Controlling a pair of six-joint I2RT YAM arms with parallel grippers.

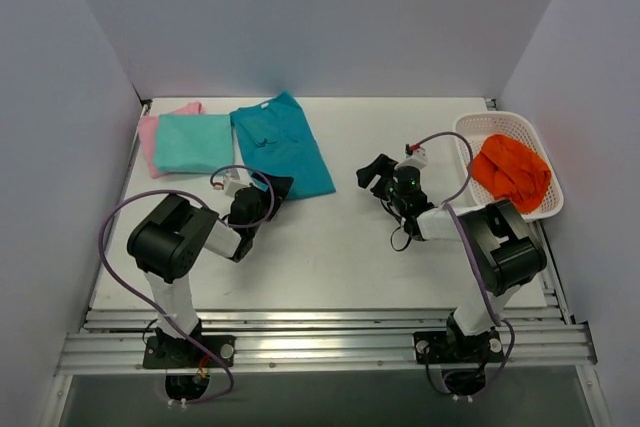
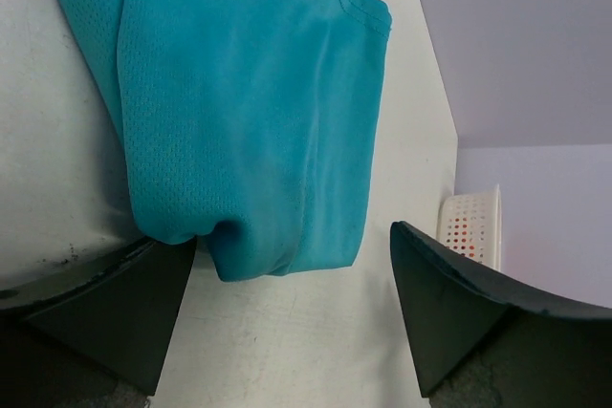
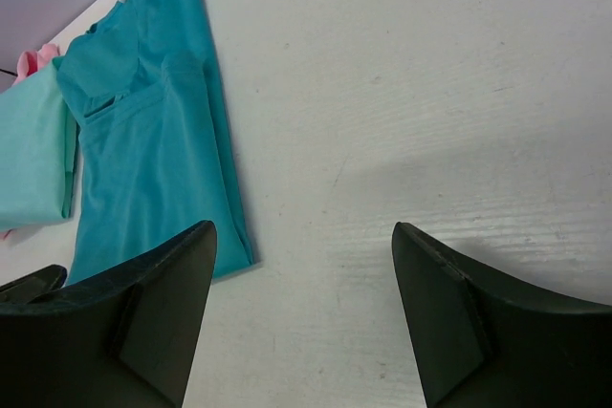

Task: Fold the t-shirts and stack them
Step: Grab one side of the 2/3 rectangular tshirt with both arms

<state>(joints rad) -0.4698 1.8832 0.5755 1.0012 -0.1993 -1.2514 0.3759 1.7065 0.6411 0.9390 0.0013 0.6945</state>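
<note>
A deep teal t-shirt (image 1: 283, 142), folded into a long strip, lies flat at the back middle of the table. To its left a folded aqua-mint t-shirt (image 1: 193, 142) rests on a pink one (image 1: 150, 132). My left gripper (image 1: 272, 187) is open at the teal shirt's near end. In the left wrist view that hem (image 2: 249, 112) reaches down between the spread fingers of the gripper (image 2: 295, 236), ungripped. My right gripper (image 1: 368, 173) is open over bare table, right of the teal shirt (image 3: 153, 160). Nothing lies between the fingers of that gripper (image 3: 302, 227).
A white perforated basket (image 1: 500, 119) at the right edge holds a crumpled orange cloth (image 1: 512, 169). Grey walls close in the table on the left, back and right. The aqua-mint shirt (image 3: 33, 150) and a bit of pink (image 3: 33, 59) show at the right wrist view's left edge.
</note>
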